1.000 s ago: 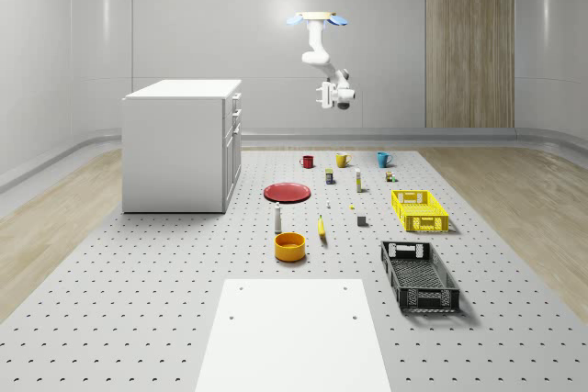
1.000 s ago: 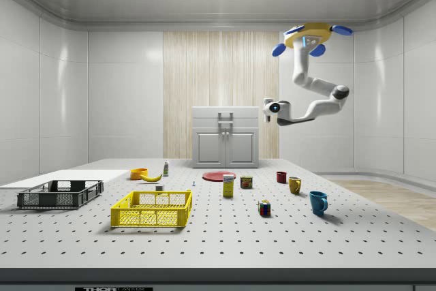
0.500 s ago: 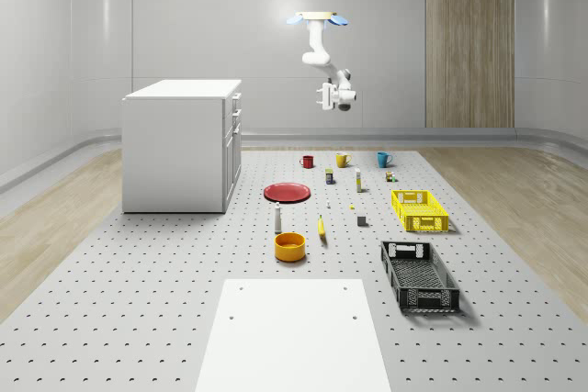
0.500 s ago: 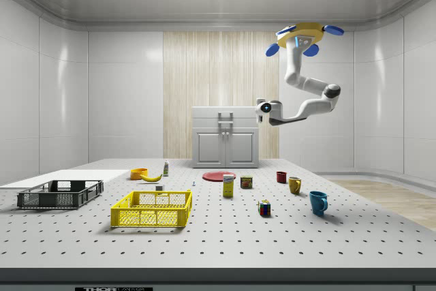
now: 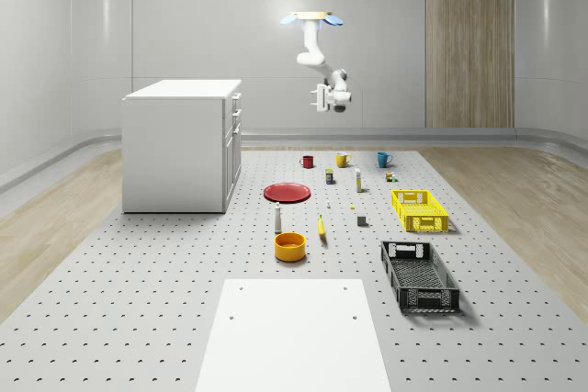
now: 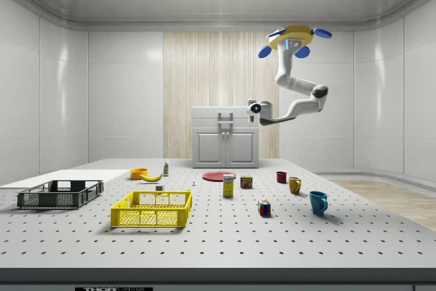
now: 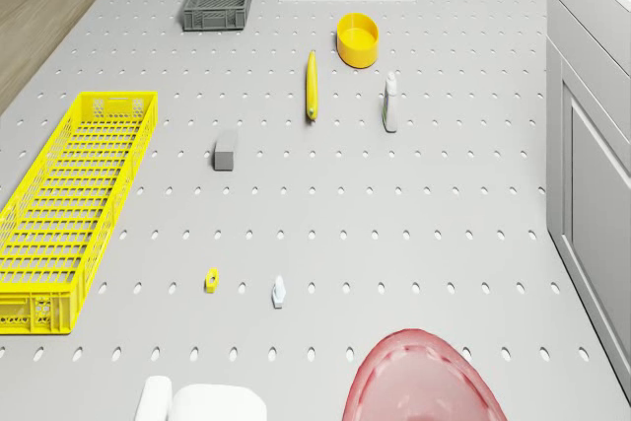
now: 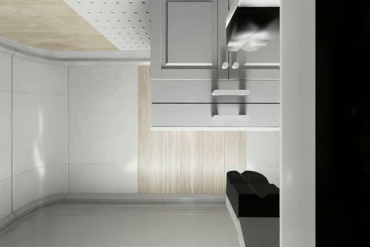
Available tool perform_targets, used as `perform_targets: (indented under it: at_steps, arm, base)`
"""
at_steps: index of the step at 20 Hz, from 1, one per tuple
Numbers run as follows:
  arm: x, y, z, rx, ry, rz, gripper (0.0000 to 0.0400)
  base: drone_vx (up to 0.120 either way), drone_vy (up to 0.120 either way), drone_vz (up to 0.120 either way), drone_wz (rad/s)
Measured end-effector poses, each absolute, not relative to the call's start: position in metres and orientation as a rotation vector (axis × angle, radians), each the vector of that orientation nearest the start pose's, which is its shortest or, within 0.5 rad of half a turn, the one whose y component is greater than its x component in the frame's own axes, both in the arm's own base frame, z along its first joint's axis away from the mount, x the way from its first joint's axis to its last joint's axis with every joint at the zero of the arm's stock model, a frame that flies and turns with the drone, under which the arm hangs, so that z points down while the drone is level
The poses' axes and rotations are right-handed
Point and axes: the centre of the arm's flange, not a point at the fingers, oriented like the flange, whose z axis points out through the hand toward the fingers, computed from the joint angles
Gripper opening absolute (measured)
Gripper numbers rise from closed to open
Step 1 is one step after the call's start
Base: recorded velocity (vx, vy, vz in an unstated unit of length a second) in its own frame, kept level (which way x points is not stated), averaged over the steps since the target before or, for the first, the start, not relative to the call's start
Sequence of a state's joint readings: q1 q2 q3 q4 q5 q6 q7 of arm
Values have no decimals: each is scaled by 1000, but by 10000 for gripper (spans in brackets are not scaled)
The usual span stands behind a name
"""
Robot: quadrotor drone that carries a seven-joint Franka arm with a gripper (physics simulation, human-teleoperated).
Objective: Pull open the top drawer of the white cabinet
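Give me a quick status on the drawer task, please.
Drone hovering above the mugs, gripper in mid-air, apart from white cabinet. Top drawer shut, untouched. Nothing in between.

One cabinet (image 5: 182, 144). Two crates: yellow (image 5: 419, 209) and black (image 5: 419, 275). Three mugs: red (image 5: 307, 162), yellow (image 5: 342, 160), blue (image 5: 383, 159). One red plate (image 5: 288, 192), one orange bowl (image 5: 289, 246), one banana (image 5: 322, 227), one bottle (image 5: 277, 218), one white mat (image 5: 294, 334).

Ahead of my wrist stands the cabinet (image 8: 215, 56), seen upside down, both drawers shut, the top drawer (image 8: 215, 115) with its handle (image 8: 230, 117).
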State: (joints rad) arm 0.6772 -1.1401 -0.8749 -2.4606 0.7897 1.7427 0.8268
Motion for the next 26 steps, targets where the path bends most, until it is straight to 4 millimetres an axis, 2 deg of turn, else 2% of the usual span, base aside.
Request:
perform_targets:
  at_steps: [3, 9, 16, 26]
  arm:
    - [306, -100, 592, -1484, 613, 613, 305]
    - [306, -90, 592, -1484, 613, 613, 305]
    - [306, -59, 592, -1484, 613, 613, 305]
    - [306, -5, 592, -1483, 612, 613, 305]
  base:
    - [107, -93, 0, 0]
    - [0, 0, 0, 0]
    - [0, 0, 0, 0]
    - [0, 0, 0, 0]
